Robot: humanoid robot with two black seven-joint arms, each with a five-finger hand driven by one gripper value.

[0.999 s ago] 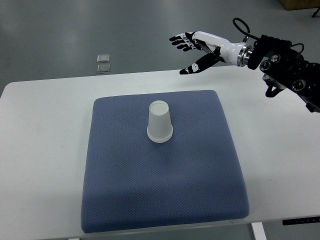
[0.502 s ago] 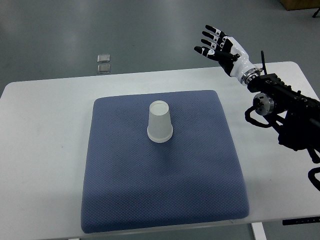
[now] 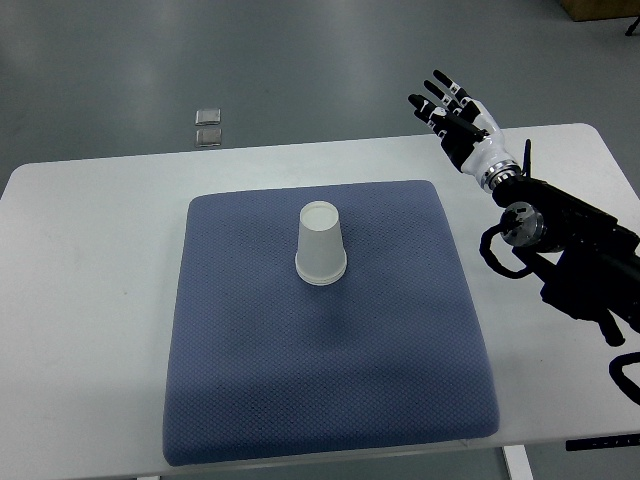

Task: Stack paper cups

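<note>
A white paper cup (image 3: 320, 245) stands upside down near the middle of the blue cushion (image 3: 320, 380); its base faces up and it looks like a stack of cups, though I cannot tell how many. My right hand (image 3: 455, 115) is at the table's far right edge, well away from the cup, its fingers spread and holding nothing. Its black forearm (image 3: 560, 240) comes in from the right. The left arm does not show.
The cushion lies on a white table (image 3: 90, 300). Two small square pieces (image 3: 207, 125) lie on the grey floor beyond the table's far edge.
My right hand has drawn back to the right, away from above the cushion's far edge, and turned its fingers upward. The cup has not moved.
</note>
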